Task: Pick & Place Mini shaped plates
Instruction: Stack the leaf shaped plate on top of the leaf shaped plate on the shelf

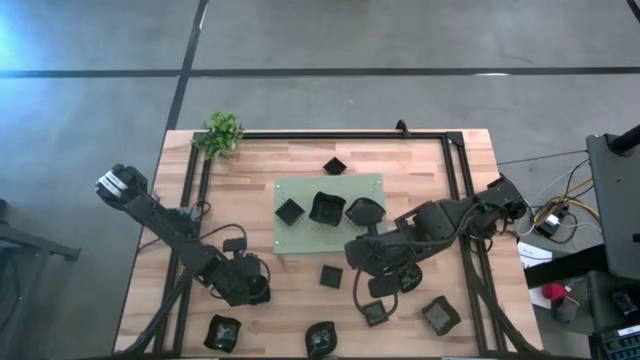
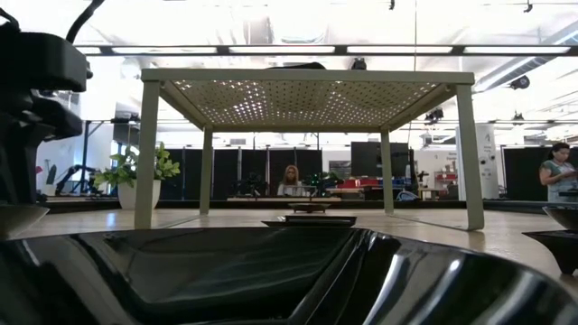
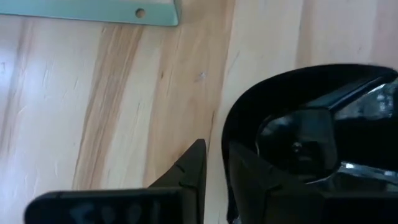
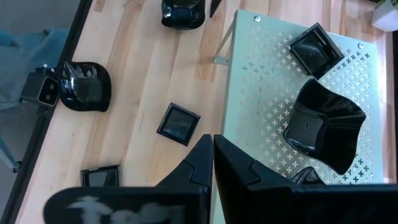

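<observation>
Several mini shaped plates, all glossy black, are spread about. Three sit on the light green perforated mat [image 1: 330, 215], a raised stand on legs: a small square one [image 4: 315, 50], a wavy one [image 4: 326, 130] and a third [image 1: 365, 210]. Others lie on the wood, among them a square one [image 4: 179, 123]. Near the table's front left, my left gripper [image 3: 216, 146] is partly open at a round plate [image 3: 311, 118]. My right gripper [image 4: 211, 140] hovers shut above the mat's near edge with nothing in it. My left gripper has the round plate's rim [image 3: 225, 134] between its two fingers, one finger over the plate's inside and one outside over the wood. The fingers slant steeply down onto it. The plate sits level and low over the table; whether its base touches the wood, I cannot tell.
A small green plant [image 1: 222, 132] stands at the far left corner. A black frame rail [image 1: 330, 135] runs round the table top. More plates lie along the near edge [image 1: 222, 330], [image 1: 320, 338], [image 1: 440, 315]. Bare wood lies left of the mat.
</observation>
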`<state>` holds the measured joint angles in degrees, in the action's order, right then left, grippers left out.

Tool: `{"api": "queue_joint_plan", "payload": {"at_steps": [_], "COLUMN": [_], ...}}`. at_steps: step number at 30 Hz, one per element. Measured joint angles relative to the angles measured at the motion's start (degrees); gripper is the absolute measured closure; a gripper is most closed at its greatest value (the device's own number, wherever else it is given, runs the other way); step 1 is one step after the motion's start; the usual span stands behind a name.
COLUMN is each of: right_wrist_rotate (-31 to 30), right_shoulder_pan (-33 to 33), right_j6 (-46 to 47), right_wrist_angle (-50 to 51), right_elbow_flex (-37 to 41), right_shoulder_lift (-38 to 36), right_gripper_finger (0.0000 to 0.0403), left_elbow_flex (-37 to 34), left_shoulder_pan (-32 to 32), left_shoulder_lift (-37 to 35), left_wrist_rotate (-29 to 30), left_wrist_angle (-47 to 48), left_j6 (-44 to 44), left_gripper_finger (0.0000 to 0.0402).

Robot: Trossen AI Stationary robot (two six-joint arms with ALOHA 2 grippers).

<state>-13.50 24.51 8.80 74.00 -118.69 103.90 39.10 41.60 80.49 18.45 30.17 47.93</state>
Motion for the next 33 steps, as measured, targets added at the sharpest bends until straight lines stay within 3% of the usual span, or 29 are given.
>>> {"api": "queue_joint_plan", "payload": {"at_steps": [20,27,33], "right_wrist_rotate": [-0.1,-0.1,-0.1], "right_shoulder_pan": [0.0,0.0,0.0], "right_j6": [-0.9,-1.9,-2.0], "right_wrist_angle": [0.0,0.0,0.0], "right_elbow_flex": [0.0,0.0,0.0], "right_shoulder_lift": [0.0,0.0,0.0], "right_gripper_finger": [0.0392,0.0392,0.0392], "left_elbow_flex": [-0.1,0.0,0.5], "left_shoulder_pan": [0.0,0.0,0.0], "left_shoulder_lift": [1.0,1.0,0.2], "left_wrist_rotate": [-2.4,-3.3,-2.9], "left_wrist_angle": [-0.7,-0.9,-0.8], "left_j6": [2.1,1.1,0.2], "left_gripper_finger": [0.0340,0.0394,0.0400]}}
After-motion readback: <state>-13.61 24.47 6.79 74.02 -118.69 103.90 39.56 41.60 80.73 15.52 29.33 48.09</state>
